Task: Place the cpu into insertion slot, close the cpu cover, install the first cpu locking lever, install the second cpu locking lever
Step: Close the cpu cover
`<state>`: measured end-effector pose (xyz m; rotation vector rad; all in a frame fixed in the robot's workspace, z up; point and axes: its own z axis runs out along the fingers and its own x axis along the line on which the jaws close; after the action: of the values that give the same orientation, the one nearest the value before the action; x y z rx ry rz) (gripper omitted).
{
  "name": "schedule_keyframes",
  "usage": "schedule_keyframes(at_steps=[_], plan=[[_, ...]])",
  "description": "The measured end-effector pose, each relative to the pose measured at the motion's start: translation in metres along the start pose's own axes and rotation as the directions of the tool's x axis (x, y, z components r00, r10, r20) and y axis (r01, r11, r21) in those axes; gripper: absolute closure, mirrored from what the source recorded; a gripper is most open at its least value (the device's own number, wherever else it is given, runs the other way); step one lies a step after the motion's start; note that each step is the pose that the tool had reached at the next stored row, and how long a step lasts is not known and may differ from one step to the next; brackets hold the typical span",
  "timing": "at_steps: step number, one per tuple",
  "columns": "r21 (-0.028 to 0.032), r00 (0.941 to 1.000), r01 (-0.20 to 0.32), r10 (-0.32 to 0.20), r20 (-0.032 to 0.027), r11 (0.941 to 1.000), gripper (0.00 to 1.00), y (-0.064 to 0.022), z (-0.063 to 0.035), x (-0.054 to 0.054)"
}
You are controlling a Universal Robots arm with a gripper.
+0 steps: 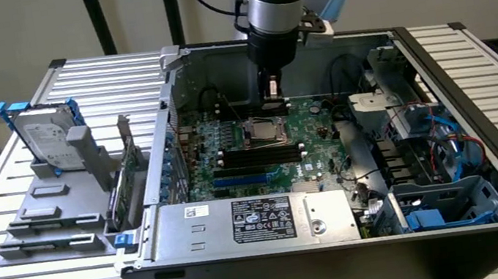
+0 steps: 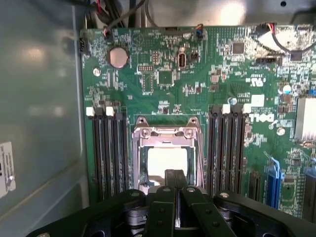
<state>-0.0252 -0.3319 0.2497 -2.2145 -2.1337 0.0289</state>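
The insertion slot (image 2: pixel 166 148) sits in the middle of the green circuit board (image 2: pixel 197 74), between two banks of black memory slots. A pale square, the cpu (image 2: pixel 167 162), lies flat inside it. The silvery cpu cover (image 2: pixel 165 133) lies down around the cpu, which shows through its window. My gripper (image 2: pixel 175 174) hovers just over the near edge of the socket, with its two dark fingers pressed together and nothing visible between them. In the exterior view the gripper (image 1: pixel 272 97) hangs straight down just above the far side of the slot (image 1: pixel 265 131). I cannot make out the locking levers.
A grey labelled power-supply box (image 1: pixel 251 220) fills the case's front. Black memory slots (image 2: pixel 106 153) flank the socket, with blue connectors (image 2: pixel 273 182) beyond. Cables and a drive cage (image 1: pixel 428 150) crowd the exterior view's right. A hard drive (image 1: pixel 47 140) stands outside on the exterior view's left.
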Motion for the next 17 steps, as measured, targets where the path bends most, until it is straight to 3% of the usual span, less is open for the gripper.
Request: schedule_keyframes(at_steps=[6,10,17], plan=[[0.0371,1.0,0.001,-0.001,0.0015,0.9993,0.89,-0.0079,0.002,-0.001],[0.0504,1.0,0.007,-0.008,0.0022,0.9987,0.89,-0.0109,0.005,-0.002],[0.0674,0.9998,0.02,-0.02,0.0034,0.9975,0.89,-0.0157,0.013,-0.007]])
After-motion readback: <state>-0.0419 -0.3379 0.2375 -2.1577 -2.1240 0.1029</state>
